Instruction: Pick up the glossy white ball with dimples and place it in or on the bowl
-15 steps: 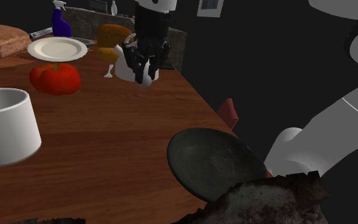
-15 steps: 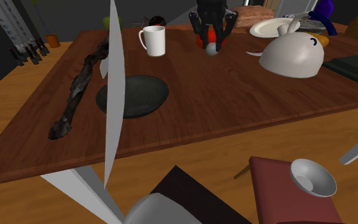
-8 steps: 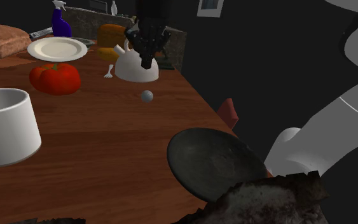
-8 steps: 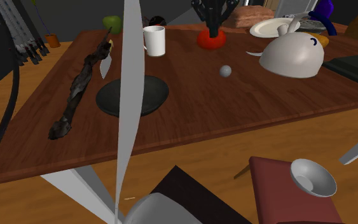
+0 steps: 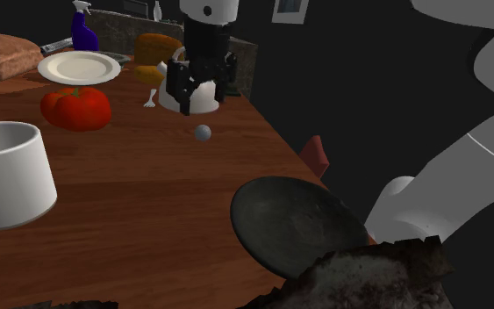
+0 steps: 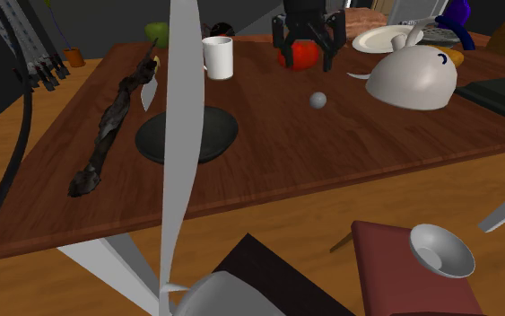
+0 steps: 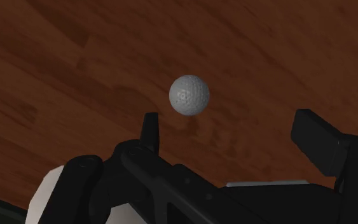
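A small dimpled grey-white ball (image 5: pixel 202 132) (image 6: pixel 317 100) lies free on the brown wooden table (image 5: pixel 148 202). My black gripper (image 5: pixel 196 89) (image 6: pixel 305 54) hangs open a little above and beyond it. In the wrist view the ball (image 7: pixel 189 95) sits on the wood ahead of my gripper (image 7: pixel 233 137), nearer one finger (image 7: pixel 149 130) than the other, and touches neither. A dark shallow bowl (image 5: pixel 297 224) (image 6: pixel 186 135) rests empty near the table's edge, well apart from the ball.
A white mug (image 5: pixel 8 171), a red pepper-like fruit (image 5: pixel 76 107), a white plate (image 5: pixel 80 67) and a white rounded pot (image 6: pixel 413 76) stand around the ball. A long dark lumpy object (image 6: pixel 111 126) lies beside the bowl. A metal bowl (image 6: pixel 440 250) sits off the table.
A second ago the ball was between the fingers near the table. It then lay free while the shut gripper rose. Now the gripper has opened and dropped lower above the ball.
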Robot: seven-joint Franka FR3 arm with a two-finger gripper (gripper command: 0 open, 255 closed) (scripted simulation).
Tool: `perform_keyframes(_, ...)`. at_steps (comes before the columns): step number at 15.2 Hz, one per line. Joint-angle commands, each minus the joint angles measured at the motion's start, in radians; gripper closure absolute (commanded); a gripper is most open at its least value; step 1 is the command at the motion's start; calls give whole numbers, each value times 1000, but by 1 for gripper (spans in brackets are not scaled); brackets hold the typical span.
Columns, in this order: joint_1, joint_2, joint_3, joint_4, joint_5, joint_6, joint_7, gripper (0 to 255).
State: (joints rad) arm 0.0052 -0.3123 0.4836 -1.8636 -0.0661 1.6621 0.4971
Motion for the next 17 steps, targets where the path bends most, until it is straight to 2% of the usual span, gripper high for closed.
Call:
perform_keyframes(1,-10,10,8,-44,-36,34,17,0)
perform_keyframes(3,-19,20,15,-87,-68,66,36,0)
perform_keyframes(10,-22,18,7,-181,-72,160,38,0)
perform_keyframes(17,-23,19,6,-188,-73,168,38,0)
